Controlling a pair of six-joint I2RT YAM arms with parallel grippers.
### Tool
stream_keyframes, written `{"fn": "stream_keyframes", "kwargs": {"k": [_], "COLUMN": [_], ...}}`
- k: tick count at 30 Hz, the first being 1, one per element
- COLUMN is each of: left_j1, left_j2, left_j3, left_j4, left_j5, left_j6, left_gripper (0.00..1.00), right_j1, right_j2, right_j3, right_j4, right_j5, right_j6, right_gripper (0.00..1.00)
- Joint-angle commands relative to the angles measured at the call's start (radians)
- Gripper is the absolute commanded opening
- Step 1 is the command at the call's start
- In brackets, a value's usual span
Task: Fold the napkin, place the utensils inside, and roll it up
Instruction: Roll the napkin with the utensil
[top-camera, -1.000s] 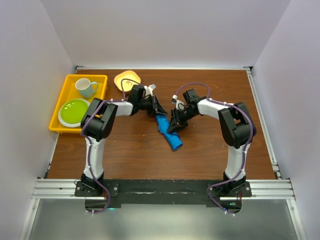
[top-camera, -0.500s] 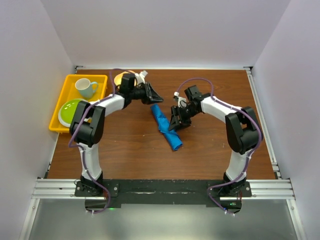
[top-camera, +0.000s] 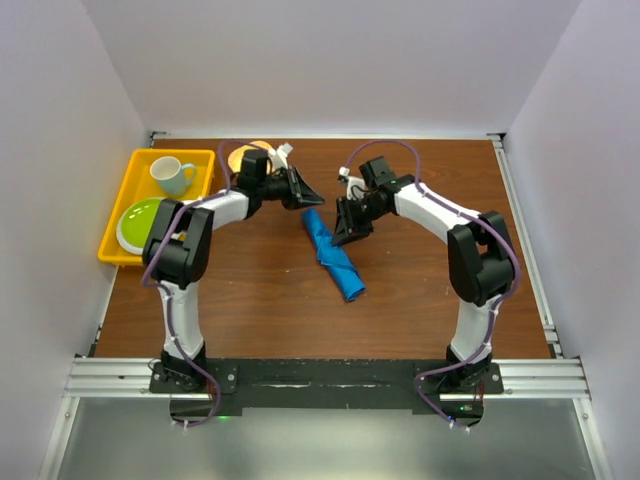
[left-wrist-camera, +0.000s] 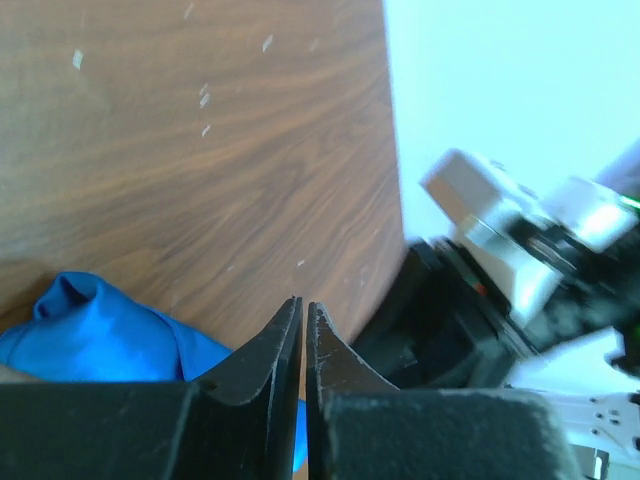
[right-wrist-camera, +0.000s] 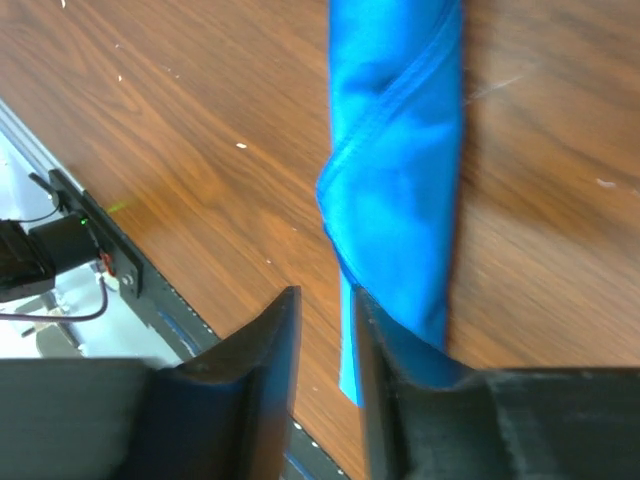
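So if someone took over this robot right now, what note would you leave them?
Hands: left gripper shut and empty, near the far end of the napkin; right gripper slightly open, empty, beside it.
Things: napkin lies rolled on the table between the arms; utensil not visible, possibly inside the roll.
Done: folding and rolling, apparently.
Left: confirm the utensil is inside, retract the arms.

place: robot lab test cell
walls: plain white panels on three sides
mount: aluminium rail at near edge
surface: wood-grain table
props: yellow tray of dishes
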Motion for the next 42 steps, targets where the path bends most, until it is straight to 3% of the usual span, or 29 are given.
{"fn": "stream_keyframes", "kwargs": {"k": [1,9,19,25,28,32,33,36,42], "left_j1": [-0.022,-0.021,-0.019,-0.021,-0.016,-0.004,-0.002,0.013,0.077], "left_j2": [0.098,0.179,0.233,0.212,0.169,0.080,0.039,-0.049,-0.292], "left_j3": [0.056,0.130,0.162,0.209,0.248,0.300,0.309,0.314,0.102], "left_j4": [0.043,-0.078,-0.147,-0.181,-0.230,-0.354,-0.409,-0.523,-0.595], "left_j5": [0.021,-0.058,-0.084,-0.078,-0.082,-0.114,-0.127,-0.182,-0.245], "left_j6": [-0.018,0.077,0.118,0.126,0.138,0.154,0.160,0.201,0.266], "left_gripper": [0.10,0.08,0.08,0.09,0.12,0.20,0.22,0.27,0.32], "right_j1": [0.050,0.054,0.057,0.060,0.060,0.058,0.061,0.061,0.098], "right_j2": [0.006,0.003,0.036,0.012,-0.019,-0.049,-0.054,-0.062,0.079], "right_j3": [-0.056,-0.195,-0.232,-0.169,-0.117,-0.028,-0.009,0.031,0.233], "right_j4": [0.071,0.146,0.177,0.120,0.076,-0.007,-0.025,-0.050,-0.169], "right_j5": [-0.044,-0.052,-0.056,-0.061,-0.046,0.033,0.066,0.197,0.411], "right_j6": [0.040,0.055,0.044,0.044,0.040,0.000,-0.012,-0.034,-0.091], "right_gripper": [0.27,0.23,0.22,0.25,0.35,0.58,0.72,0.98,0.98]}}
